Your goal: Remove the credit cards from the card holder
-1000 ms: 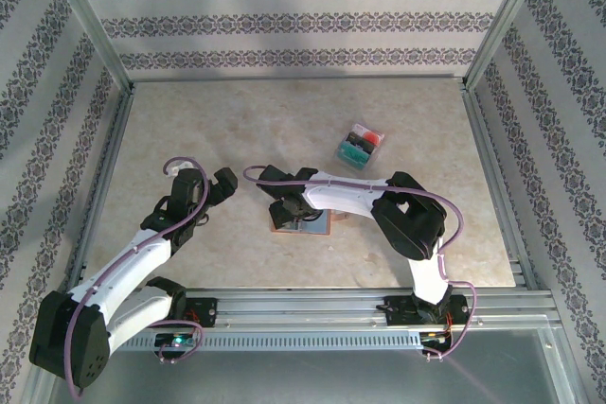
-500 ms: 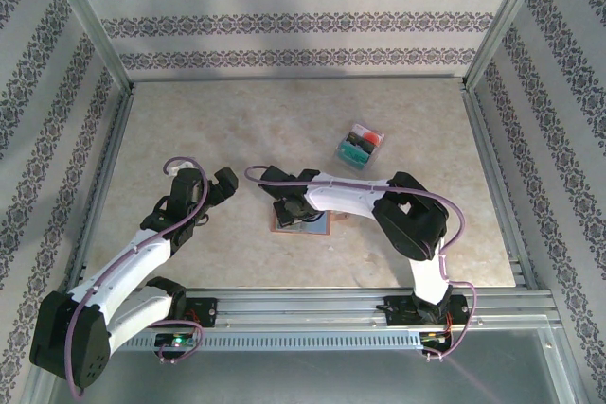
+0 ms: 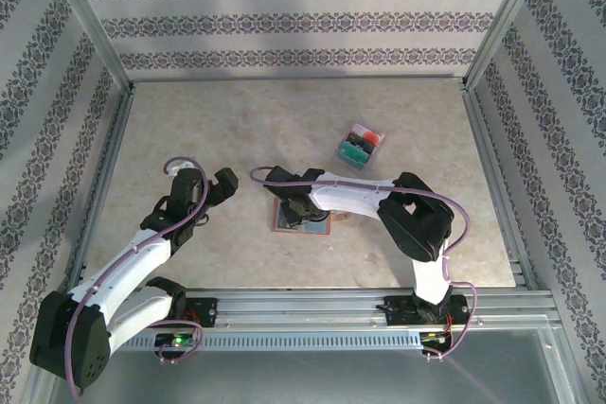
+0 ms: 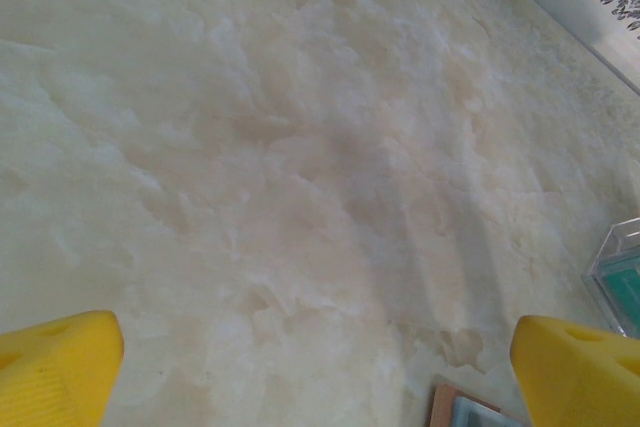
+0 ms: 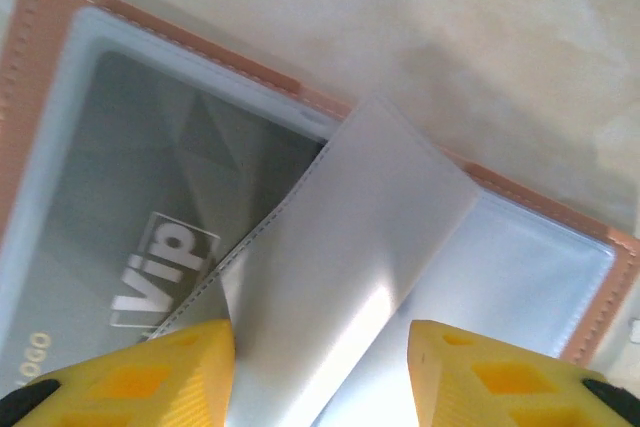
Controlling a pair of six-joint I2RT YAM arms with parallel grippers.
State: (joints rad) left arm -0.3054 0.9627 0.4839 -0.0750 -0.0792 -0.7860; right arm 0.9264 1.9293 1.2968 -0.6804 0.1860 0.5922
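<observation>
The right end effector [image 5: 320, 367] hangs over the open card holder [image 5: 30, 77], around its clear flap [image 5: 360, 227], to reach the grey card [image 5: 140, 197]. I cannot tell if it pinches the flap.

Free tabletop [image 3: 208, 120] beyond card holder [image 3: 317, 224]; box [image 3: 360, 147] far-right

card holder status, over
Left gripper open over bare table. Right gripper open astride clear sleeve of card holder. Grey card in its pocket. Nothing in the way.
</observation>
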